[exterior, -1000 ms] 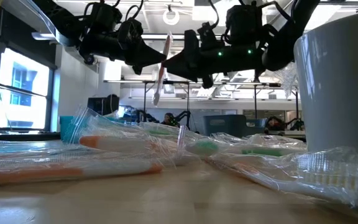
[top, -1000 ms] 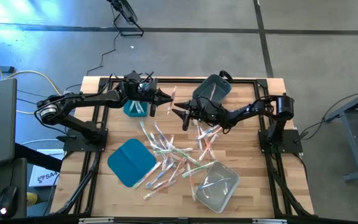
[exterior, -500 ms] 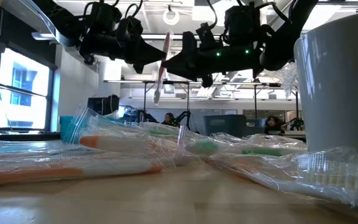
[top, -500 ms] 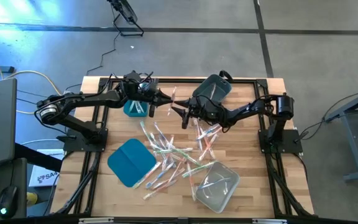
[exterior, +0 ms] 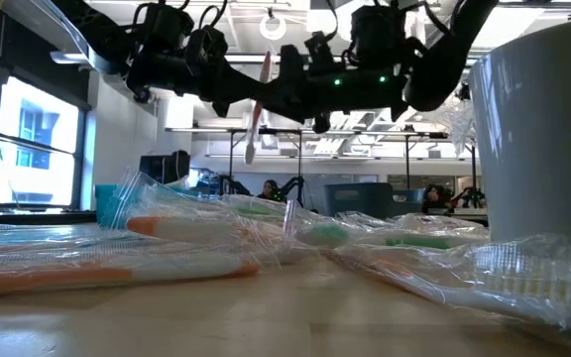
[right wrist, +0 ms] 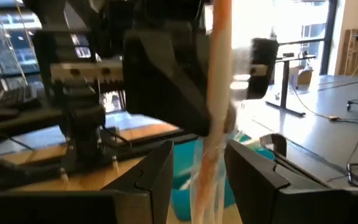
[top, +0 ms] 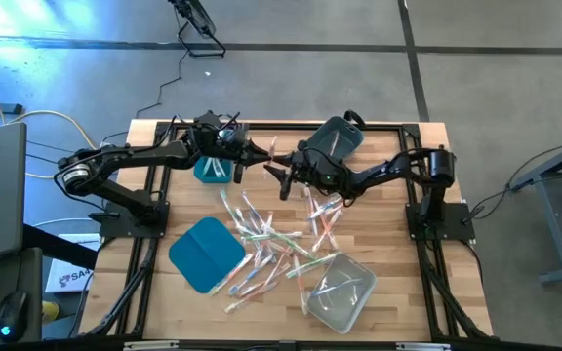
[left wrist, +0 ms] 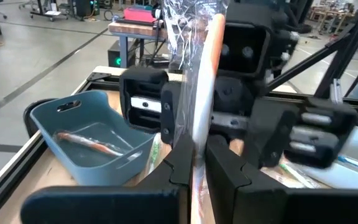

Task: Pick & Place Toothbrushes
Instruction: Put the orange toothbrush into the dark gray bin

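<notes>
Toothbrush (left wrist: 205, 81) pinched upright by left gripper (left wrist: 194, 163) | right gripper (right wrist: 194, 165) spread around it | left wrist view shows grey bin (left wrist: 89, 134) holding one.

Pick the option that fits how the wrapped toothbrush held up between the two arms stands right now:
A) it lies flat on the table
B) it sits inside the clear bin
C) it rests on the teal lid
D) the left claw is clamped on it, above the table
D: the left claw is shut on the toothbrush, which hangs roughly upright above the table while the right claw straddles it with jaws apart.
</notes>
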You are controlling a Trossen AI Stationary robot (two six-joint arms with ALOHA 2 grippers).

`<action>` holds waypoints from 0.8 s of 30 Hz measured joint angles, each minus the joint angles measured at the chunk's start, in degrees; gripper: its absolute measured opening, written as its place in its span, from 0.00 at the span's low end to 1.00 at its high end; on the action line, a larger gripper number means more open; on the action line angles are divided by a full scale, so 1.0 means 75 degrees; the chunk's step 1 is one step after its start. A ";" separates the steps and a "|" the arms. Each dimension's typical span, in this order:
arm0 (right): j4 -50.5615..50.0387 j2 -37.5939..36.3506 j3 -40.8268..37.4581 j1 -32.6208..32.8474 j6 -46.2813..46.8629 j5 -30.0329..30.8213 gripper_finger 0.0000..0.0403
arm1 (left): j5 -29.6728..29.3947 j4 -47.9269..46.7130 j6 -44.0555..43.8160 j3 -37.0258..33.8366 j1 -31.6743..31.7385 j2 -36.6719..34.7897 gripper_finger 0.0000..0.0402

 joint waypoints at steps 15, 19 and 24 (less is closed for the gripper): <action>-0.0113 0.0276 0.0267 0.0020 -0.0474 -0.0005 0.29 | 0.0033 -0.0089 0.0061 0.0000 0.0005 -0.0003 0.05; -0.0110 0.0276 0.0267 0.0020 -0.0473 -0.0008 0.21 | 0.0033 -0.0089 0.0064 0.0000 0.0005 -0.0003 0.05; -0.0118 0.0276 0.0267 0.0020 -0.0471 0.0001 0.13 | 0.0042 -0.0094 0.0067 0.0000 0.0005 -0.0003 0.05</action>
